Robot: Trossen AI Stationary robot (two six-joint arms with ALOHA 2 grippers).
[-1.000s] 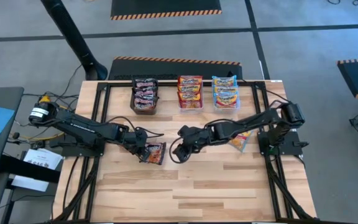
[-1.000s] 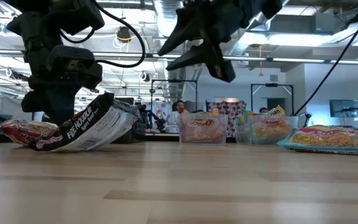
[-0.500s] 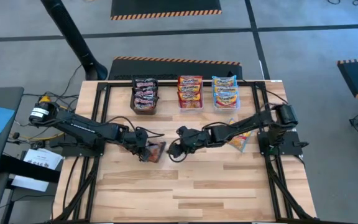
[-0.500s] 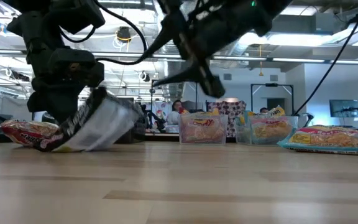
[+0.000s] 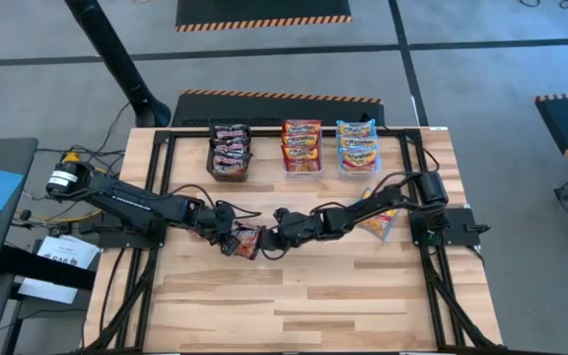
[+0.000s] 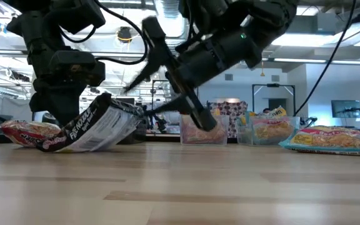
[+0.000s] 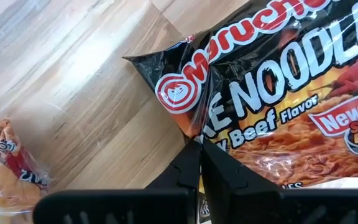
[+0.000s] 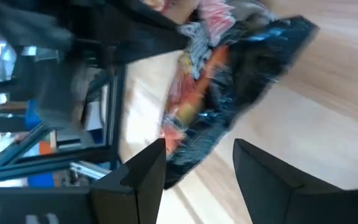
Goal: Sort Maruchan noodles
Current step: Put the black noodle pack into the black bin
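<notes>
High view: three bins [image 5: 302, 166] of sorted Maruchan noodles [image 5: 302, 144].

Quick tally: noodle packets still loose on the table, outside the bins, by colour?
dark packet: 1
red-orange packet: 1
blue-yellow packet: 1
Total: 3

The right gripper [image 5: 267, 244] has travelled left across the table and now sits just beside the black Maruchan packet [image 5: 248, 240], fingers spread wider than a second ago. That packet, pinched by the left gripper [image 5: 233, 240], is still at about the same height and tilt.
</notes>
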